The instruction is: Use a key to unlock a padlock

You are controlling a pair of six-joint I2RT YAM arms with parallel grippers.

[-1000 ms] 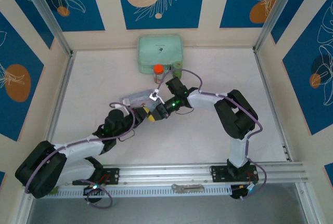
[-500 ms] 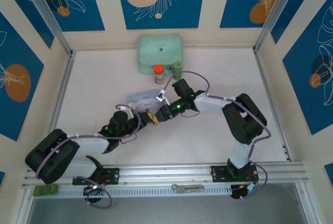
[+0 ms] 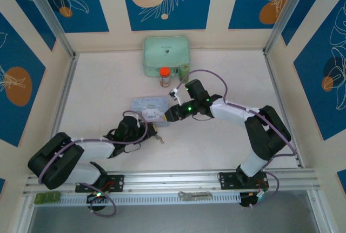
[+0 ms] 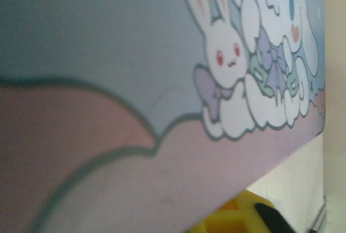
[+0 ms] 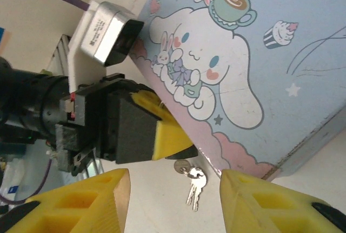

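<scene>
right wrist view, key (image 5: 193, 185) near tin (image 5: 259, 38)

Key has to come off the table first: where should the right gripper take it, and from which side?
Probably by the bows of the key, just below the ring, coming straight down from the open table side. It lies flat, its ring end tucked near the tin edge and the left gripper, so only the blade side looks free. The right gripper is open.

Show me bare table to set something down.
Free: the white table left of the light-blue cartoon tin, up to the side rail, and its far-right corner. Crowded: centre, where the left gripper, right gripper, tin and silvery keys cluster.
</scene>
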